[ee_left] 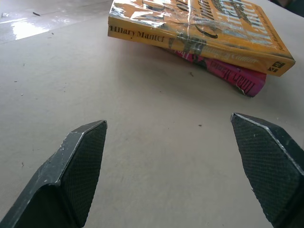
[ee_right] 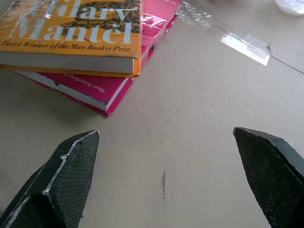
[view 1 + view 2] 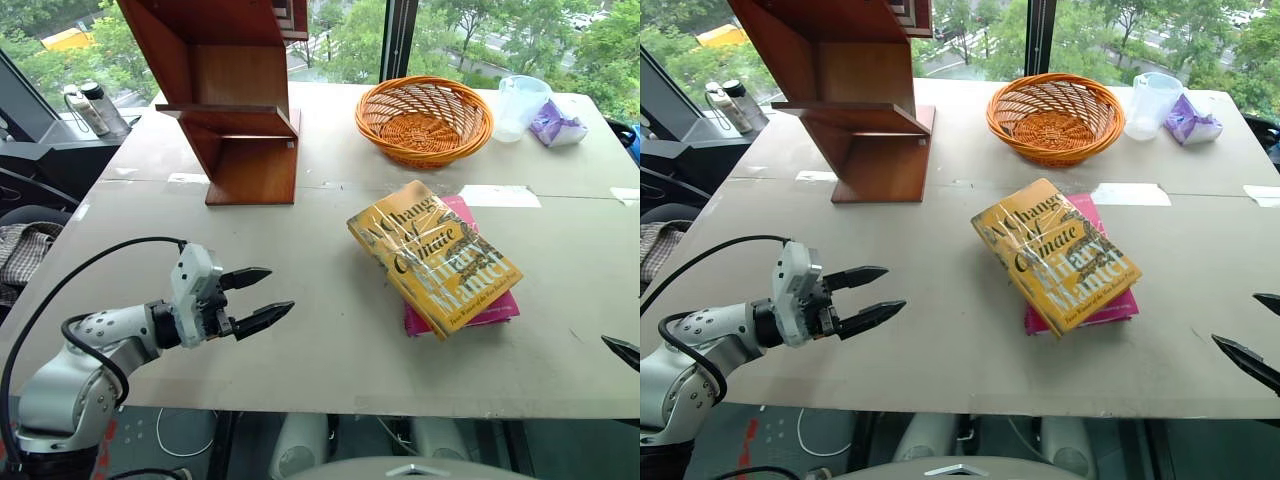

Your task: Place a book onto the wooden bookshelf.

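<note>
Both grippers hung empty, jaws spread wide.
The book (image 3: 433,257) lay on a pink book (image 3: 492,305) between left gripper (image 3: 258,298) and right gripper (image 3: 1255,335).

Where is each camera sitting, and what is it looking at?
Head cameras (left and right eye): look down over the table at the yellow book, wooden bookshelf and the open left claw.
Left wrist: looks along its fingers at the book's spine.
Right wrist: looks along its open right claw at the book's page edge.
All share the book.
</note>
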Action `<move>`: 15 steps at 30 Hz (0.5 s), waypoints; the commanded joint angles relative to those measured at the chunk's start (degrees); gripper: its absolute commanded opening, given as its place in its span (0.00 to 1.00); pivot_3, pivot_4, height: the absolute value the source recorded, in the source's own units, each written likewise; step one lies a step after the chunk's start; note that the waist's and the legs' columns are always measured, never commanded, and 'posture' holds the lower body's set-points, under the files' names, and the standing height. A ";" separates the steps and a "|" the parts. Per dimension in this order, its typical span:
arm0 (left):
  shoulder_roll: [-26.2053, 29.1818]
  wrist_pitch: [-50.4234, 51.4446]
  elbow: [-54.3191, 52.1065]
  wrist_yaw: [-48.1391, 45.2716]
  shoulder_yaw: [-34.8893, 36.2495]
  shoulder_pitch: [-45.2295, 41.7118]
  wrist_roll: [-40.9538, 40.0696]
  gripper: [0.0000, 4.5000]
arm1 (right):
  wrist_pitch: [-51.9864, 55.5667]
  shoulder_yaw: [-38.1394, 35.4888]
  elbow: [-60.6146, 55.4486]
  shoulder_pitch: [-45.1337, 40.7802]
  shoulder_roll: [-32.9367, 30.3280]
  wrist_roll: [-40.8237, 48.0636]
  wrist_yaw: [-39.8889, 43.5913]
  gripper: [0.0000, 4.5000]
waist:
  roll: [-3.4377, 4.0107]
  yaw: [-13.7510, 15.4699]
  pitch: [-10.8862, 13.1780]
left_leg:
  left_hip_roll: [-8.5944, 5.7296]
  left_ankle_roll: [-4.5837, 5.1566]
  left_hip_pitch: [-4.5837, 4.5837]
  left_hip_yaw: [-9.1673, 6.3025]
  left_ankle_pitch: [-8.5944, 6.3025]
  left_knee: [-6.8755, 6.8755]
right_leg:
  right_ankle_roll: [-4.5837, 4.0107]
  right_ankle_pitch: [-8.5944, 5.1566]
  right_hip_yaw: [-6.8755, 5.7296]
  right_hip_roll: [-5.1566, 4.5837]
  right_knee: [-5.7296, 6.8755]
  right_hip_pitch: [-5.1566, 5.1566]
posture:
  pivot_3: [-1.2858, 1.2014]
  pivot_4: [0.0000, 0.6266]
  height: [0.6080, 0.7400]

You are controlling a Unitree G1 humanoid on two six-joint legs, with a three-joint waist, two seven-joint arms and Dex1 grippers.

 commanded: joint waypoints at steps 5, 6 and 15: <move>-1.27 4.54 -1.42 2.90 -0.59 -11.56 -7.17 0.96 | 17.16 4.43 -16.25 -7.30 -7.56 2.47 -14.93 1.00 | 0.16 -0.07 -0.05 | -0.01 -0.01 -0.05 0.01 0.01 0.05 | -0.12 0.09 -0.06 -0.10 0.07 -0.09 | 0.52 0.24 0.95; -1.17 5.29 -1.89 2.69 -0.69 -12.50 -8.39 0.96 | 20.32 5.94 -17.41 -9.64 -9.39 3.49 -16.77 1.00 | 0.16 -0.07 -0.07 | -0.01 0.00 -0.05 0.06 0.02 0.04 | -0.13 0.10 -0.11 -0.15 0.09 -0.07 | 0.52 0.24 0.95; 1.53 7.05 -6.18 -0.35 -1.42 -12.17 -12.28 1.00 | 39.59 30.64 -7.50 -39.37 -17.58 -0.92 -33.42 0.58 | -0.05 -0.11 0.01 | -0.09 0.28 -0.30 0.26 0.19 0.05 | -0.33 0.22 -0.16 0.23 0.04 -0.32 | 0.52 0.24 0.95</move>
